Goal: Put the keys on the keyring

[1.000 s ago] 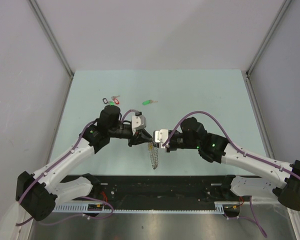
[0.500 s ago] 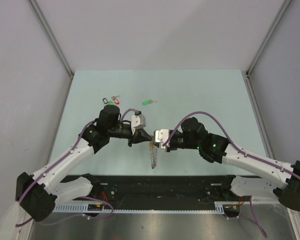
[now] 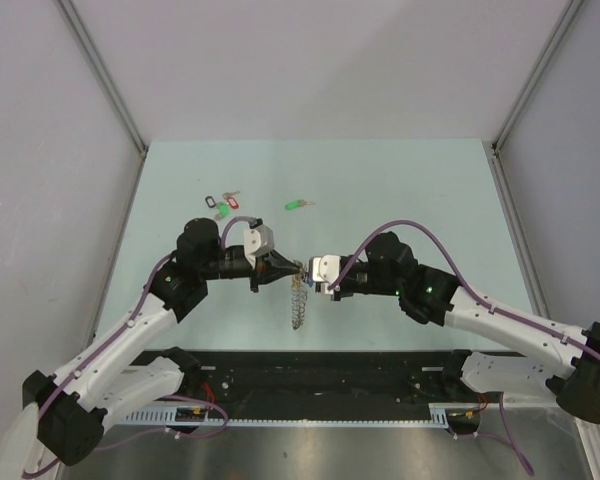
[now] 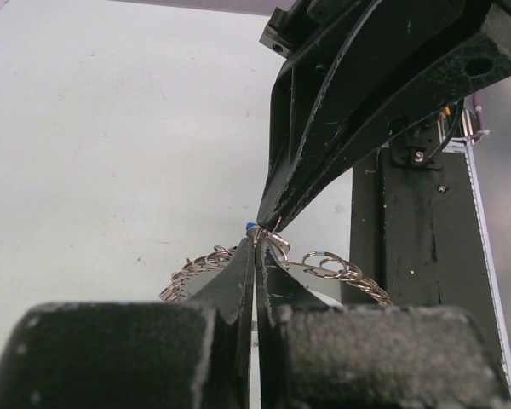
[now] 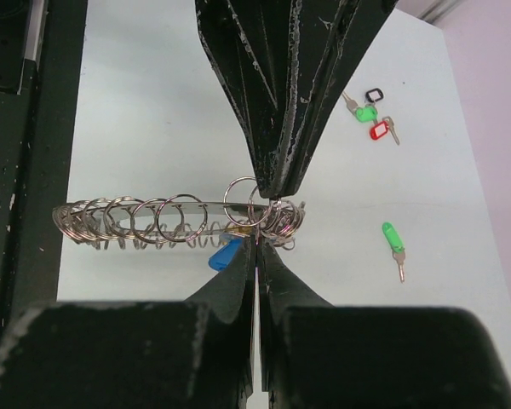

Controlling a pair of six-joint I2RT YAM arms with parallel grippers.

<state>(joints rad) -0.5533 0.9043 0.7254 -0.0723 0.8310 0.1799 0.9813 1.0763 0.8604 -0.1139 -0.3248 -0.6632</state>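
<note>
Shifted slightly left since before: large grey coiled-wire metal keyring (image 3: 299, 298), hanging, gripped by clenched left end effector (image 3: 293, 268) and clenched right end effector (image 3: 307, 273). Unmoved on tabletop (image 3: 400, 190): small silver green-tagged key (image 3: 296, 205).

Keyring (image 3: 299, 298) hemmed by opposing fingers (image 5: 277, 128); green-tagged key (image 3: 294, 206) unobstructed.

Left pincer (image 3: 286, 268), right pincer (image 3: 308, 273) both clamped tight, pointing at each other, tips meeting nose-to-nose.
</note>
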